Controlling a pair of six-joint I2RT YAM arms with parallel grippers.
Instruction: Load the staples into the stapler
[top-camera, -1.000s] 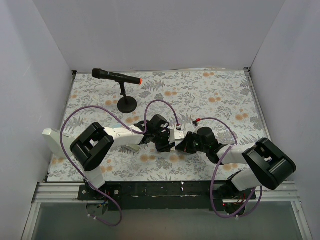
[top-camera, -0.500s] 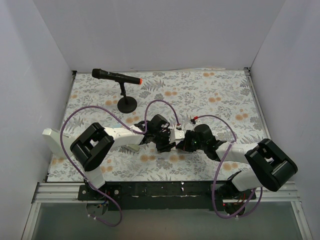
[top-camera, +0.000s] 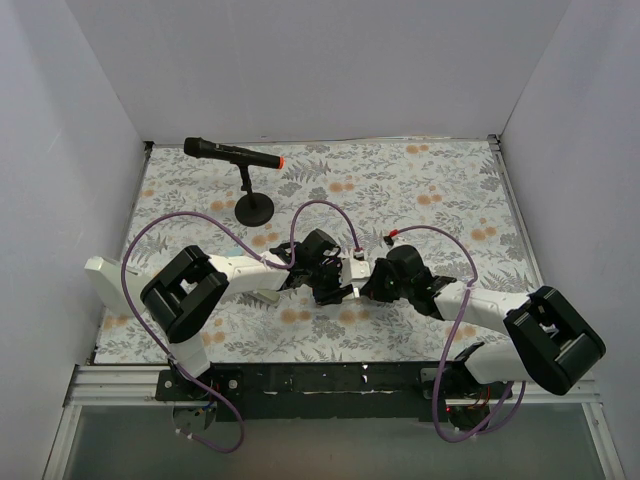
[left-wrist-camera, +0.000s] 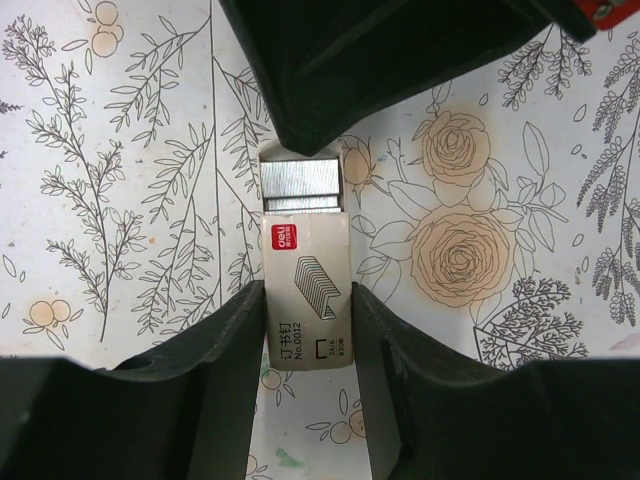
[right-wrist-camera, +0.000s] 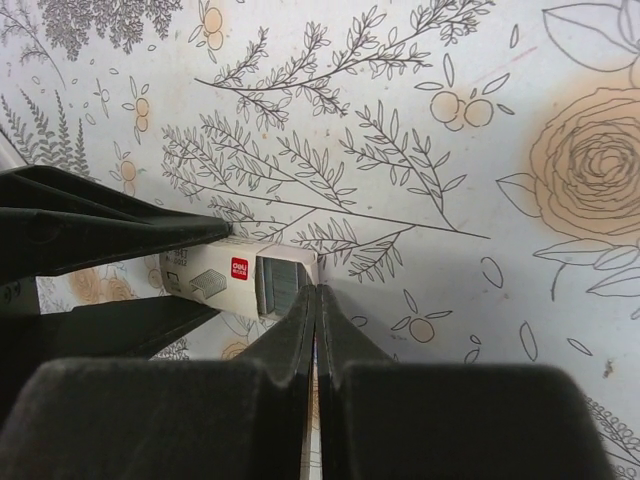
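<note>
Arms meet mid-table in the top view, left gripper and right gripper nose to nose over the floral tablecloth; whatever sits between them is hidden by the wrists. Microphone on its stand is at the far left, well apart from both. Left wrist view: the left fingers pinch the staple box from both long sides, label facing up. The silvery staple block sticks out of the box's far end, and the right gripper's dark tip covers the block's far edge. Right wrist view: the right fingers are pressed flat together, no gap and nothing between them. Their tip sits right at the exposed end of the block; can't tell if it touches. The box lies just above the cloth, between the left fingers.
</note>
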